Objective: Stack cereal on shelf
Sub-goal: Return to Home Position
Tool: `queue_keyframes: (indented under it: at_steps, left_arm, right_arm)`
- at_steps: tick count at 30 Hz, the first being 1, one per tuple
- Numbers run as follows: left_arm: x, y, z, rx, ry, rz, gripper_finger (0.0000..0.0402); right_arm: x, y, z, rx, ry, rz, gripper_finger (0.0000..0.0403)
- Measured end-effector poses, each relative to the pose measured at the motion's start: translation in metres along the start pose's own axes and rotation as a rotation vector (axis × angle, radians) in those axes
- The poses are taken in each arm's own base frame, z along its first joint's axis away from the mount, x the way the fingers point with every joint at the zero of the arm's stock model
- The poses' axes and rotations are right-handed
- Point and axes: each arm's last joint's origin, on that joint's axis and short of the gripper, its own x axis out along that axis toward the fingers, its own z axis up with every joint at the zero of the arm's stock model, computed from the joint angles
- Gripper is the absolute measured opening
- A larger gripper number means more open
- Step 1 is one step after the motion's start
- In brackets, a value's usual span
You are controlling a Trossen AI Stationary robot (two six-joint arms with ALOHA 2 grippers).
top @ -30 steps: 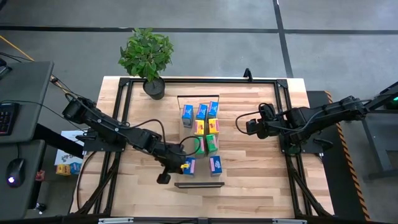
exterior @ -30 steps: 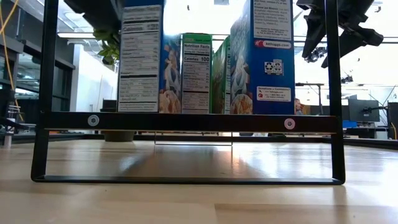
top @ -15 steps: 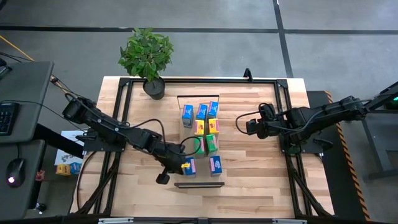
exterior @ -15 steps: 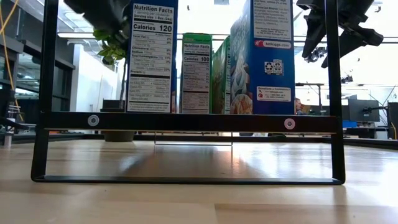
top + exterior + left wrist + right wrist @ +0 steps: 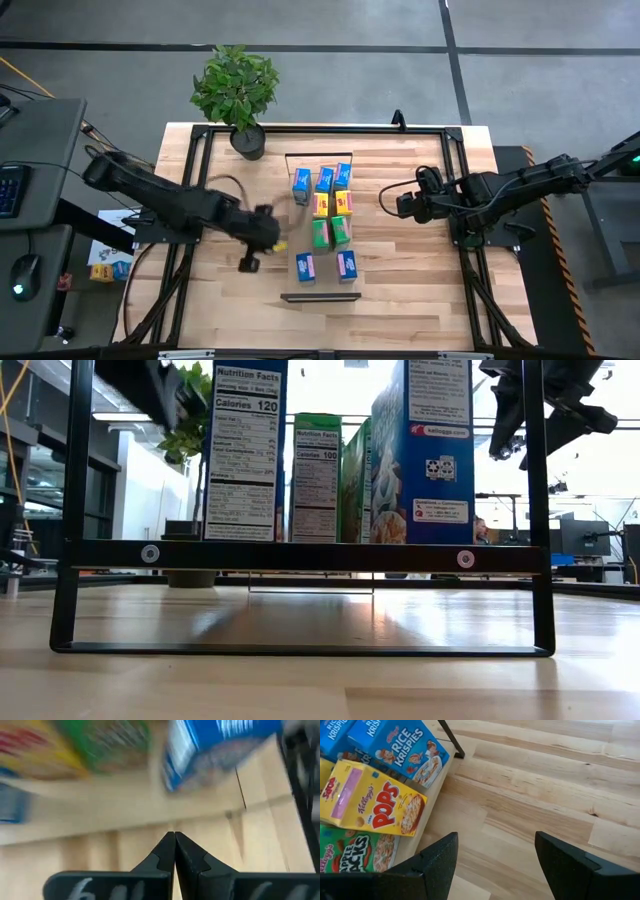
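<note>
High view: found the cereal (image 5: 325, 215) grouped upright along the shelf (image 5: 326, 284), like colours side by side, presumably to keep the rows tidy. Located the left gripper (image 5: 275, 240) just beside the boxes and clear of them, and the right gripper (image 5: 400, 203) waiting well apart on the opposite side. Noted a potted plant (image 5: 235, 85) at a far corner of the desk (image 5: 400, 275), obstructing nothing. Low view: saw boxes upright behind the shelf's black bracket (image 5: 300, 555), none leaning. Left wrist view: confirmed fingers (image 5: 165, 855) pressed together, holding nothing, with blurred boxes ahead. Right wrist view: confirmed fingers (image 5: 437, 865) spread wide and empty, near blue, yellow and green boxes. Judged stacking complete, with only withdrawal to rest outstanding. Rated the nearest blue box the sole item at risk of a knock.
</note>
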Motion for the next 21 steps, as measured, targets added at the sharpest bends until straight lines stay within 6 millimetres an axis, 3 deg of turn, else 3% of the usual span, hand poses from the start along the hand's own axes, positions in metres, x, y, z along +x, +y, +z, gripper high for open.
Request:
queue_keyframes:
  at_steps: [5,10,16,21]
  left_arm:
    - [-0.045,0.017,-0.019,-0.108,-0.362,0.050,0.0000]
    - [-0.067,0.039,-0.053,-0.179,-0.772,0.044,0.0000]
    - [-0.062,0.063,-0.095,-0.237,-1.026,0.002,0.0000]
    - [-0.055,0.070,-0.123,-0.303,-1.096,-0.048,0.0000]
  right_arm:
    - [0.000,0.002,0.000,-0.030,0.013,0.028,0.0256]
    - [0.000,0.006,0.000,-0.045,0.022,0.061,0.0256]
    - [-0.002,0.016,0.003,-0.111,0.003,0.163,0.0249]
    - [-0.003,0.020,0.003,-0.183,0.004,0.205,0.0184]
